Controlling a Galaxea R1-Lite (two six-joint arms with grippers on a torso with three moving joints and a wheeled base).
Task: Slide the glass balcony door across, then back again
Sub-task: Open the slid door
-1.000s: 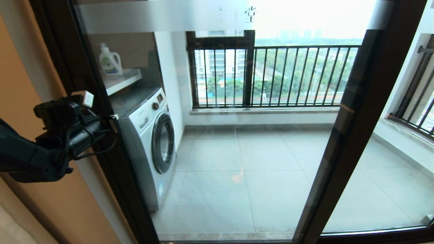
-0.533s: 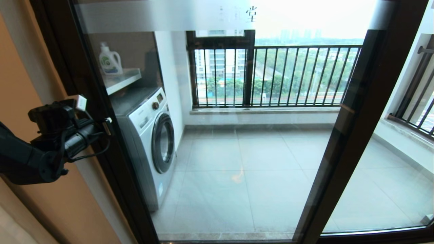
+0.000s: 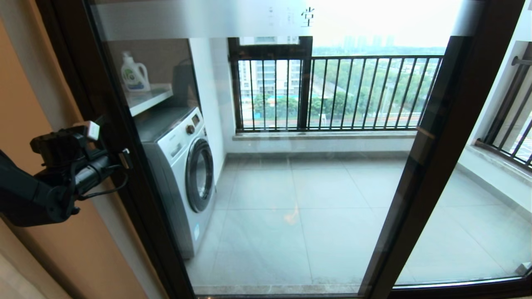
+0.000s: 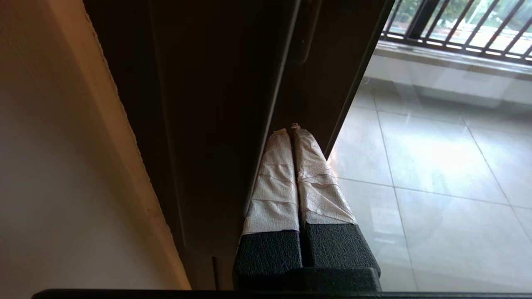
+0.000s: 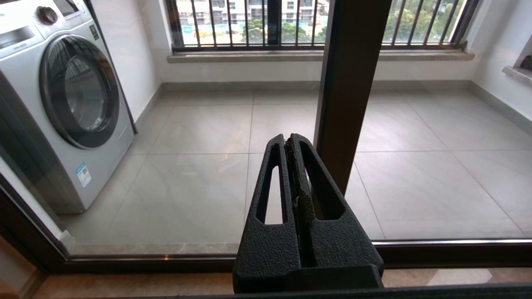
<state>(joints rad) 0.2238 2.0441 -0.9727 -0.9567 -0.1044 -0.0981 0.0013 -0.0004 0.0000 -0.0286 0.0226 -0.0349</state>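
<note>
The glass balcony door [image 3: 291, 195] fills the head view, with a frosted top strip bearing a Chinese character and a dark brown frame. My left gripper [image 3: 125, 158] is at the door's left stile [image 3: 118, 124], about mid-height. In the left wrist view this gripper [image 4: 291, 129] is shut, and its white-taped fingers [image 4: 274, 182] lie against the dark stile [image 4: 216, 104] beside the glass. A dark bar handle [image 4: 304, 37] shows beyond the tips. My right gripper [image 5: 288, 139] is shut and empty, low in front of the glass; the head view does not show it.
Behind the glass stand a white washing machine [image 3: 187, 174], a detergent bottle [image 3: 135, 74] on a shelf, and the outer window with black railing bars [image 3: 353, 91]. A second dark upright [image 3: 432, 158] crosses the right side. A tan wall [image 3: 29, 104] borders the left.
My left gripper has moved left and a little down along the door's left stile, but the stile has stayed where it was.
</note>
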